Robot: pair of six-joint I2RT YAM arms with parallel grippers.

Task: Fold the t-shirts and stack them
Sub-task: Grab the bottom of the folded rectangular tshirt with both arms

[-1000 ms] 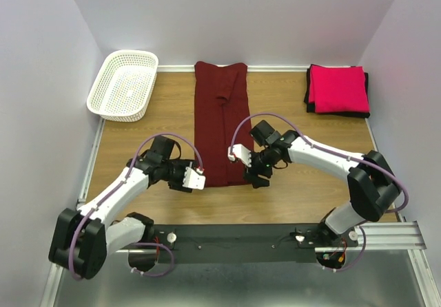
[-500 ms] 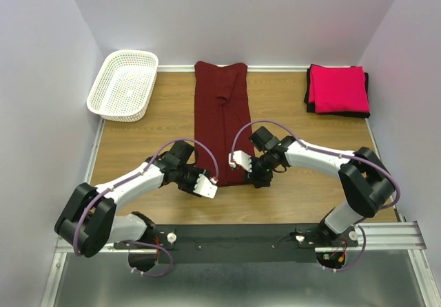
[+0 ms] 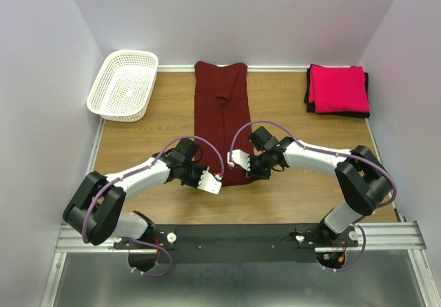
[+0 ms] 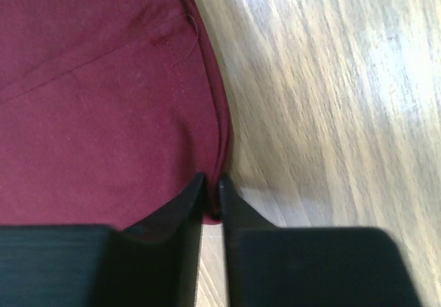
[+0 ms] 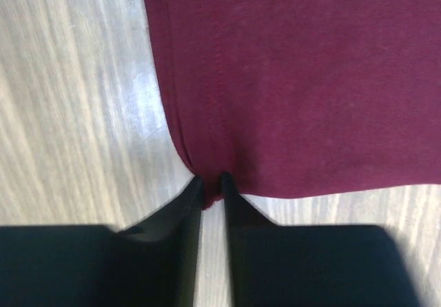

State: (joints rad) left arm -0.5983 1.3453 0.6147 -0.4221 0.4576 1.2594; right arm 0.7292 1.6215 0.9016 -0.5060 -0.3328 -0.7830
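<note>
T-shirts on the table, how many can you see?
3: maroon t-shirt laid flat mid-table; pink-red t-shirt folded at the far right corner; black t-shirt beneath it, only edges showing. More may hide underneath.

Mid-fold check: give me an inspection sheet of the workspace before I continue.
Surface: wooden tabletop, no damage seen.
Job's things: dark maroon t-shirt lies flat at centre as a long strip; bright pink-red t-shirt sits folded on a black t-shirt, far right.
Clutter: white plastic mesh basket, far left, nothing seen inside.
Grippers: left gripper shut on the strip's near left corner; right gripper shut on its near right corner.
Cables: purple cables loop over both arms, no snag seen.
Surroundings: pale walls, nothing seen.
</note>
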